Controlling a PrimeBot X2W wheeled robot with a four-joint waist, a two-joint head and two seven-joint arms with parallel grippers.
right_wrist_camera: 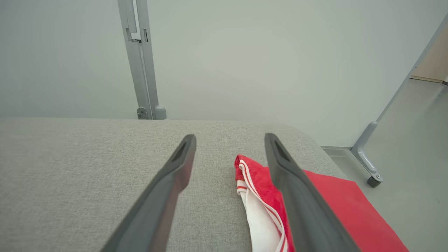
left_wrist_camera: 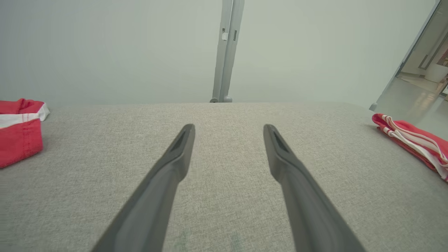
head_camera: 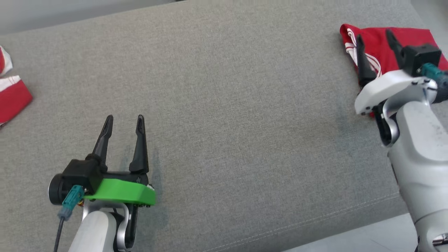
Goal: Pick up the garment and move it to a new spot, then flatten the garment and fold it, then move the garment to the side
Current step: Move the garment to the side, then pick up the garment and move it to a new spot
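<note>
- Red fabric garment with white stripes (head_camera: 413,36) lies folded on the grey woven-fabric counter (head_camera: 227,105), at about 2 o'clock in the head view, close to the counter's far right corner.
- In the right wrist view the garment (right_wrist_camera: 332,199) shows a flat red panel at about 5 o'clock. A white inner layer and striped edging are turned out along its left side.
- In the left wrist view the garment (left_wrist_camera: 413,143) sits at 3 o'clock, well apart from that arm.
- Right gripper (head_camera: 373,35), on a white wrist mount, is over the garment with its two dark fingers spread apart and nothing clamped between them.
- From its own wrist camera the right gripper (right_wrist_camera: 230,138) has the garment's striped corner in the gap, with one finger crossing the red panel. Whether the tips touch the cloth I cannot tell.
- Left gripper (head_camera: 125,118), on a green wrist mount, is at 7 o'clock in the head view over bare counter. Its fingers are apart and empty, as its own camera also shows (left_wrist_camera: 229,129).
- A second red-and-white cloth (head_camera: 12,98) lies at 9 o'clock at the counter's left edge, also seen at 9 o'clock from the left wrist (left_wrist_camera: 19,140).
- A grey metal post (right_wrist_camera: 140,70) stands against the pale wall beyond the counter.
</note>
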